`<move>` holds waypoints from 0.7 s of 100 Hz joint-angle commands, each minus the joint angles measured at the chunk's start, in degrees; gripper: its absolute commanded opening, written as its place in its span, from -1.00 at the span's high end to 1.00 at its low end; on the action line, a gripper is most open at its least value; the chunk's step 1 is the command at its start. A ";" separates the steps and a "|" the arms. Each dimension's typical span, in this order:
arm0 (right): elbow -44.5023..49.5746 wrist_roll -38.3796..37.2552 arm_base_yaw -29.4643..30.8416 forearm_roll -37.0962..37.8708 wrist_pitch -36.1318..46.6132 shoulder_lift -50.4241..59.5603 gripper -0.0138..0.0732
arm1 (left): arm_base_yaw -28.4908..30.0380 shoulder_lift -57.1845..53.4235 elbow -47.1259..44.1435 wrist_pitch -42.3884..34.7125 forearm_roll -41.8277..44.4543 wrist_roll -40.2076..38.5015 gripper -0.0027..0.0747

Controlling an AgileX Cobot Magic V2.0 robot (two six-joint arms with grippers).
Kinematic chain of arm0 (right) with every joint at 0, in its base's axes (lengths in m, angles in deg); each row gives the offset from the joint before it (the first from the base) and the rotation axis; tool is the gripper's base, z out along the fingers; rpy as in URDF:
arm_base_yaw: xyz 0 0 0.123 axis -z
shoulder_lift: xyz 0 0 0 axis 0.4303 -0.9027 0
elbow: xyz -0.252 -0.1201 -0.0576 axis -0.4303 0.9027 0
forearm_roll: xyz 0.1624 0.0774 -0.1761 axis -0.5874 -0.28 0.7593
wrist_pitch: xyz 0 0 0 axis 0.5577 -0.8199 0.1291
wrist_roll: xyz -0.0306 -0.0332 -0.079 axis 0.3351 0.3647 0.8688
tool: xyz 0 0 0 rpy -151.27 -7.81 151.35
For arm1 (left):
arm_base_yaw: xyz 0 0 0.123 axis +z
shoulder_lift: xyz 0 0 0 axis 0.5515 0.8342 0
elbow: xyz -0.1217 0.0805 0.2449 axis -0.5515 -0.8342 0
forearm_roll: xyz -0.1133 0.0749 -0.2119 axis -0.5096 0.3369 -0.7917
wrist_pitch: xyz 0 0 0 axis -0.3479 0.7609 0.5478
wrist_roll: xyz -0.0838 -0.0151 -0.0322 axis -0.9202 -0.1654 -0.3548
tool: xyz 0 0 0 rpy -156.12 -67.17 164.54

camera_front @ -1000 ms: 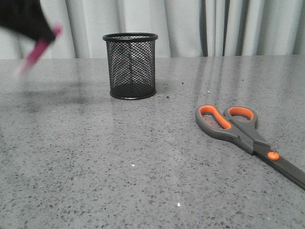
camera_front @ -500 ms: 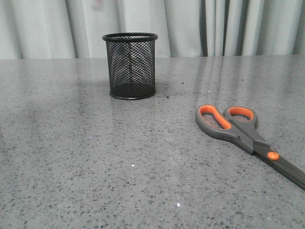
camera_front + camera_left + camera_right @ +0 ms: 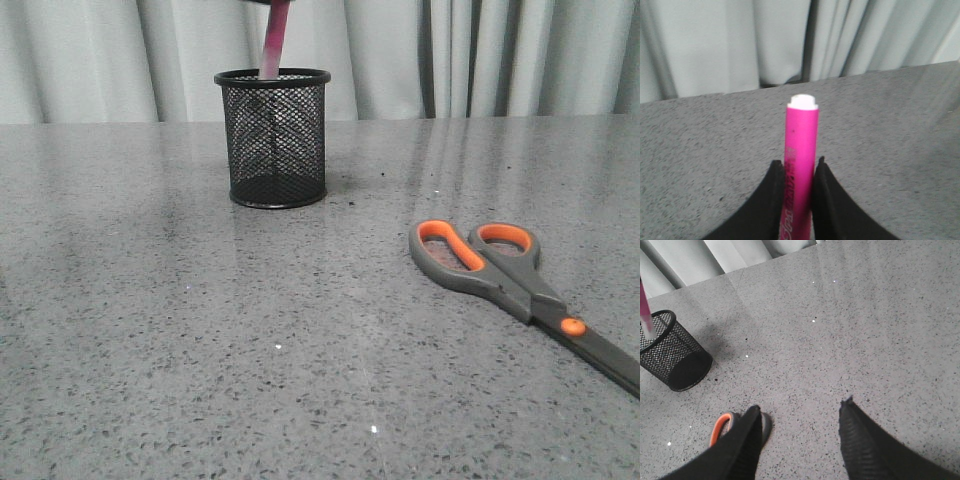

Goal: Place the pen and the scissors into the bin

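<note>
The pink pen (image 3: 273,38) hangs nearly upright over the black mesh bin (image 3: 275,140), its whitish lower end at the level of the rim. My left gripper (image 3: 799,167) is shut on the pen (image 3: 801,145); in the front view it is above the frame. The scissors (image 3: 500,272) lie flat on the table at the right, handles toward the bin. My right gripper (image 3: 800,407) is open and empty above the table, with one orange-lined scissor loop (image 3: 719,429) showing beside its finger. The bin (image 3: 670,357) and pen (image 3: 645,307) also show in the right wrist view.
The grey speckled table (image 3: 200,340) stretches across the view. Pale curtains (image 3: 480,60) hang behind its far edge, close behind the bin.
The pen, held at the far left a second ago, left the front view and has now come down from the top over the bin's mouth. Scissors and bin have not moved.
</note>
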 commanded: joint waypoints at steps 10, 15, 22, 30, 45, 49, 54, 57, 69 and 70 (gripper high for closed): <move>-2.12 0.68 -0.07 -0.77 2.92 -0.62 -0.05 | -0.38 -0.25 2.11 -2.30 -0.62 0.14 0.98; -2.12 0.68 -0.07 -0.77 2.92 -0.62 -0.05 | -0.38 -0.11 2.11 -2.55 -0.62 0.14 0.98; -2.12 0.68 -0.07 -0.77 2.92 -0.62 -0.05 | -0.38 -0.02 2.11 -3.09 -0.62 0.14 0.98; -2.12 0.68 -0.07 -0.77 2.92 -0.62 -0.05 | -0.38 -0.02 2.11 -3.74 -0.62 0.14 0.93; -2.12 0.68 -0.07 -0.88 2.92 -0.62 -0.05 | -0.38 -0.27 2.11 -2.01 -0.62 0.14 0.49; -2.12 0.68 -0.07 -1.04 2.92 -0.62 -0.05 | -0.38 -0.62 2.11 -1.36 -0.62 0.14 0.37; -2.12 0.68 -0.07 -1.45 2.79 -0.62 -0.05 | -0.38 -1.10 2.11 -0.50 -0.62 0.14 0.20; -2.12 0.68 -0.07 -1.72 2.65 -0.62 -0.05 | -0.38 -1.59 2.11 -0.35 -0.62 0.14 0.12; -2.12 0.68 -0.07 -3.68 2.24 -0.62 -0.05 | -0.38 -4.78 2.11 -0.35 -0.50 0.14 0.02; -2.25 0.68 -0.07 -4.02 2.24 -0.62 -0.05 | -0.38 -5.05 2.11 -0.35 -0.50 0.14 0.02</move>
